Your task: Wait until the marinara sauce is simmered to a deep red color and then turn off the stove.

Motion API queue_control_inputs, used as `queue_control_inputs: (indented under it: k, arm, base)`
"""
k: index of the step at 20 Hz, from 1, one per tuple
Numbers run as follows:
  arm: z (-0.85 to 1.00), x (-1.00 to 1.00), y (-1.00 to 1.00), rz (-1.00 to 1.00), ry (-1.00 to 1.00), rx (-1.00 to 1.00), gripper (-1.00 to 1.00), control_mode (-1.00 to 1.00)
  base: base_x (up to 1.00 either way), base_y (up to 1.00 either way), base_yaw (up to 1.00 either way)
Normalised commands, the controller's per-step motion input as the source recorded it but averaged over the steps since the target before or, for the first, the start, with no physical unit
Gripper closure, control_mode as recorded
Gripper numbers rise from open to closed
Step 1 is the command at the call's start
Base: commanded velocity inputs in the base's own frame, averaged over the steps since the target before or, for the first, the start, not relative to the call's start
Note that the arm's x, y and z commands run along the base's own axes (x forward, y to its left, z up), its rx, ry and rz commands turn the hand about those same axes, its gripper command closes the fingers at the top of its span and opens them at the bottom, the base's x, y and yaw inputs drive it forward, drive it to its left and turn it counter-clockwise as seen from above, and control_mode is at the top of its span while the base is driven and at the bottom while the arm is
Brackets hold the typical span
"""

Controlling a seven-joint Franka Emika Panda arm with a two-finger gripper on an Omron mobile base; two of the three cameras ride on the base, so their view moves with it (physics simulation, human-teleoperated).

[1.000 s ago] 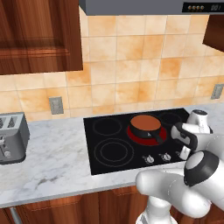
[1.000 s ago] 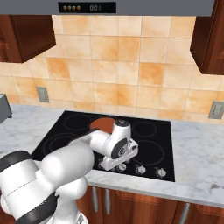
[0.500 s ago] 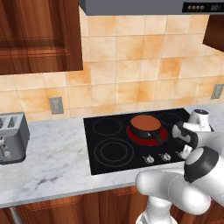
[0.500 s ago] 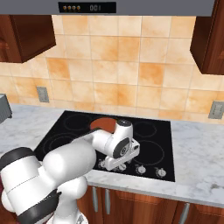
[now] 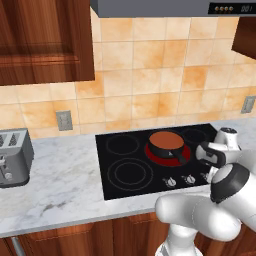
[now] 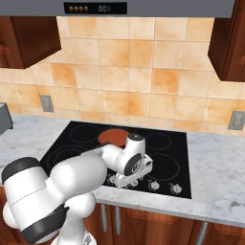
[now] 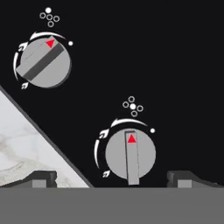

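The marinara sauce [image 5: 166, 140] is a flat orange-brown disc in a small dark pan on the stove [image 5: 107, 170], over a glowing red burner ring [image 5: 150, 151]. From the right base, my hand covers part of the sauce [image 6: 114, 136]. My gripper [image 6: 123, 181] points down at the row of silver knobs along the stove's front edge. In the hand view, the gripper [image 7: 113, 178] is open, its fingertips [image 7: 41, 178] standing wide on either side of one knob [image 7: 130, 154] without touching it. That knob's bar and red marker point toward the top of the view. A second knob [image 7: 43, 62] sits up-left, turned at a slant.
A grey toaster [image 5: 12, 157] stands at the left of the marble counter [image 5: 60, 190]. More knobs [image 6: 175, 188] lie to the right of my hand. A range hood [image 6: 95, 8] and wooden cabinets [image 5: 45, 40] hang above.
My hand has shifted only slightly over the knob row. The pan and sauce look the same.
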Motion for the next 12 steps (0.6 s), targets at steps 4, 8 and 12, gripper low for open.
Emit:
queue_control_inputs:
  k: [4,8,12]
  arm:
    - [-0.01,0.11,0.0,0.0,0.0,0.0,-1.0,-1.0]
    - [0.0,0.2,0.0,0.0,0.0,0.0,-1.0,-1.0]
    - [0.0,0.11,0.0,0.0,0.0,0.0,-1.0,-1.0]
  base:
    - [0.0,0.0,0.0]
    - [0.0,0.0,0.0]
    - [0.0,0.0,0.0]
